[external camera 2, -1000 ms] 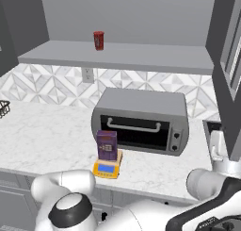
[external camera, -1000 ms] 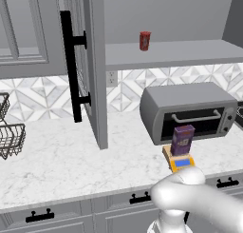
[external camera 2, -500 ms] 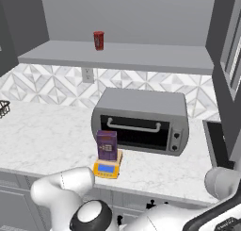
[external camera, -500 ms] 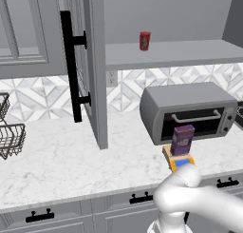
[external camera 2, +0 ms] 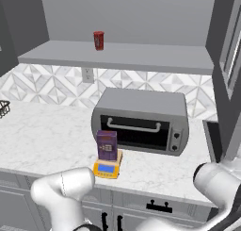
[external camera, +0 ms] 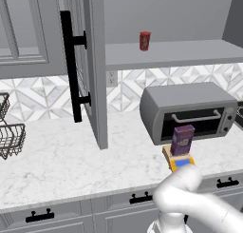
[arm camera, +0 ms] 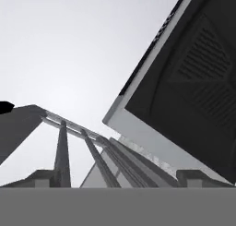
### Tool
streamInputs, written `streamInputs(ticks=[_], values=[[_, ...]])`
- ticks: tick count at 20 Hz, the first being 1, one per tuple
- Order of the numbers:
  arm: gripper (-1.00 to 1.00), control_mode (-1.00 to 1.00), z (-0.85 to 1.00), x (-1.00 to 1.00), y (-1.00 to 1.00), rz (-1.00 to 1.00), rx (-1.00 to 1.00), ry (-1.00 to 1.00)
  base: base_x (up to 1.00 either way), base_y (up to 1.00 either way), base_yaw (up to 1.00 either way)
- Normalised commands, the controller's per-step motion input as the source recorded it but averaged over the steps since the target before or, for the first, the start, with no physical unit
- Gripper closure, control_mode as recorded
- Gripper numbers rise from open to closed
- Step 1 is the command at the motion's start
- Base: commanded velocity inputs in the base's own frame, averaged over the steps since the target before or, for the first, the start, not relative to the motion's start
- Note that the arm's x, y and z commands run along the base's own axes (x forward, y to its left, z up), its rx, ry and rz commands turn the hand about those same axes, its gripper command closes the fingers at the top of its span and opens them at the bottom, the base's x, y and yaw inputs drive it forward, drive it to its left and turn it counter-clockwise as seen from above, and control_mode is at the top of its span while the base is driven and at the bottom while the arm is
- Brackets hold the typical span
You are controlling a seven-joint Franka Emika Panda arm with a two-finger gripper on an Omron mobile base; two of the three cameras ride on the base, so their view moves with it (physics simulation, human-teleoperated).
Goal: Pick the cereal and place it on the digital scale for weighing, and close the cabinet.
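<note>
And here's the small upright dark purple cereal box (external camera: pixel 182 140), standing squarely on the flat yellow-orange digital scale (external camera: pixel 178 162) with its blue display panel facing the counter's front edge, both of them on the white marbled counter (external camera: pixel 71 160) just in front of the large grey toaster oven (external camera: pixel 190 111). From the right base view the same pairing reads clearly: the cereal box (external camera 2: pixel 107 145) upright on the scale (external camera 2: pixel 108 168), the toaster oven (external camera 2: pixel 140 119) right behind it, close to touching. Up on the grey open shelf (external camera: pixel 171 53) a small red can (external camera: pixel 144 40) stands alone, well apart from everything below. The grey panelled wall cabinet door (external camera: pixel 88 65) with its long vertical black bar handle (external camera: pixel 71 65) hangs open, swung out over the counter edge-on to the left base camera. Far left, a dark wire basket (external camera: pixel 10 134) sits at the counter's end. Black-handled grey drawers (external camera: pixel 142 199) run along below. The white arm curls low in the foreground. In the hand view the two dark finger tips (arm camera: pixel 46 178) sit far apart at the bottom corners, jaws spread wide with nothing between them, the camera tilted up toward pale surfaces and a dark slanted panel I can't identify.
</note>
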Motion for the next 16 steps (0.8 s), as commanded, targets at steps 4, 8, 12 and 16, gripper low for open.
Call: streamInputs(ticks=[4,8,12,16], values=[[-1.00,-1.00,0.46,-0.30,1.00,0.00,-0.25,-0.34,0.00,0.00,0.00],[-1.00,-1.00,0.53,-0.43,1.00,0.00,-0.37,-0.29,0.00,0.00,0.00],[-1.00,-1.00,0.31,-0.46,1.00,0.00,-0.48,-0.16,0.00,0.00,0.00],[-1.00,-1.00,0.23,-0.33,1.00,-0.01,-0.56,-0.02,0.00,0.00,0.00]])
